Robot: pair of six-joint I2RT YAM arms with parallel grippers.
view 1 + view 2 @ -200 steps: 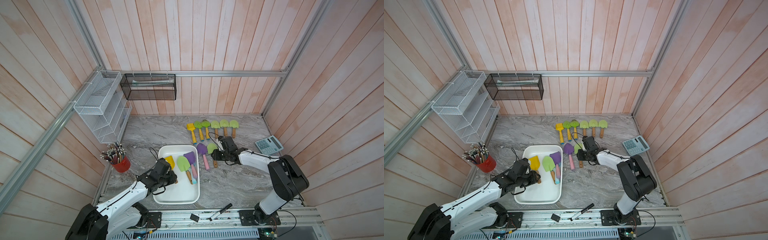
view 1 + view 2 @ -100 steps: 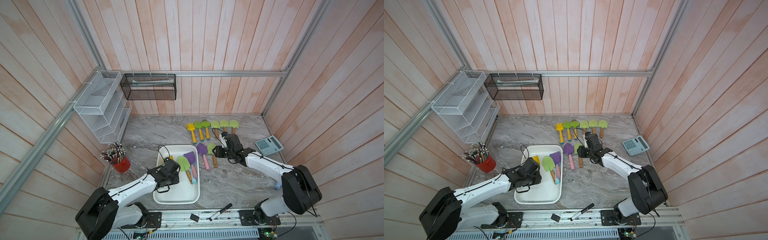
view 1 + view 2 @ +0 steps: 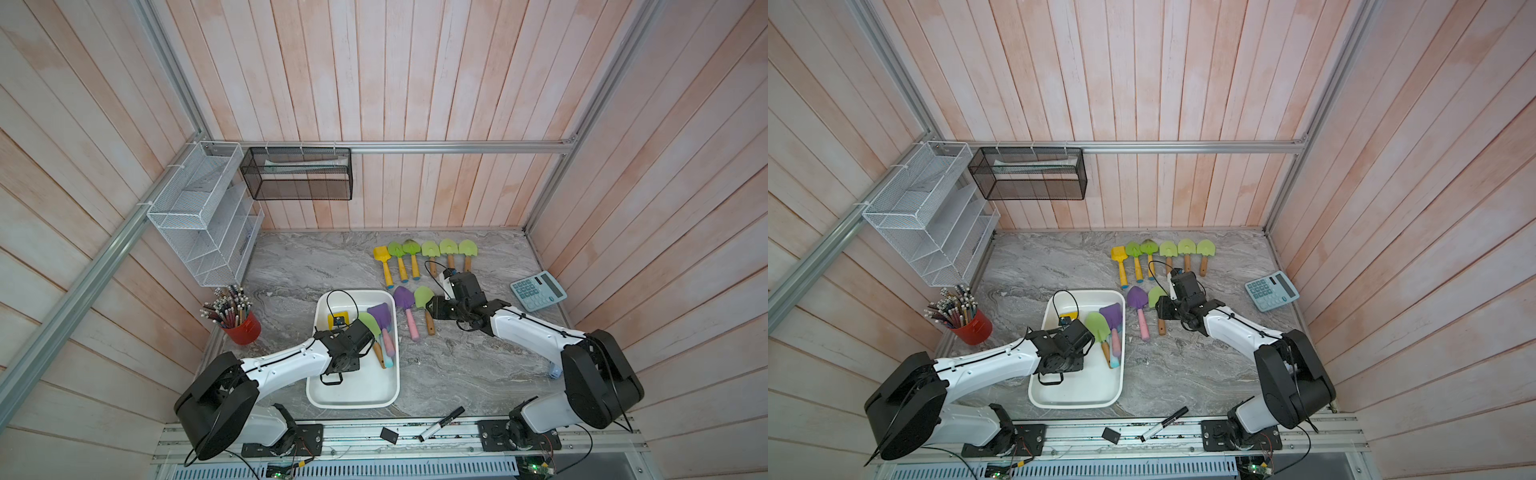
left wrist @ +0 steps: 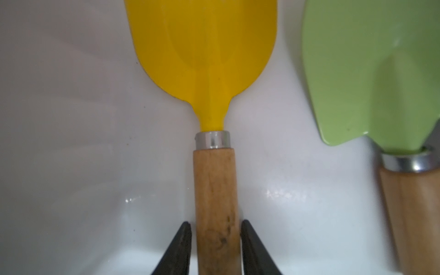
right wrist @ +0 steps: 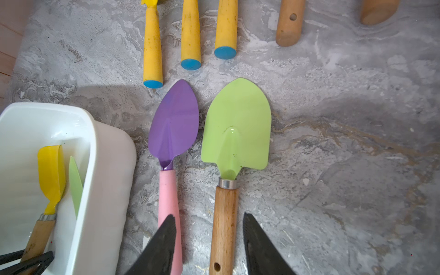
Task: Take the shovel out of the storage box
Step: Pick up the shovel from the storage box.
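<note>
Since a second ago the left gripper has turned almost in place over the inside of the storage box, while the right wrist has barely shifted.

The left gripper has its black jaws set on either side of the yellow shovel, low on the wooden handle. They are nearly closed on it, but whether they actually pinch it I cannot tell. That shovel lies flat on the box floor, just beside a green shovel.

The right gripper is parted, with clear gaps, above the wooden handle of a green spade lying on the table. A purple trowel with a pink handle lies just beside it.

In both top views the left wrist covers most of the yellow shovel. A calculator and a red pencil cup sit well apart.

The blades are glossy painted metal with a silver collar, the box is smooth white plastic, and the table is grey and marbled.
</note>
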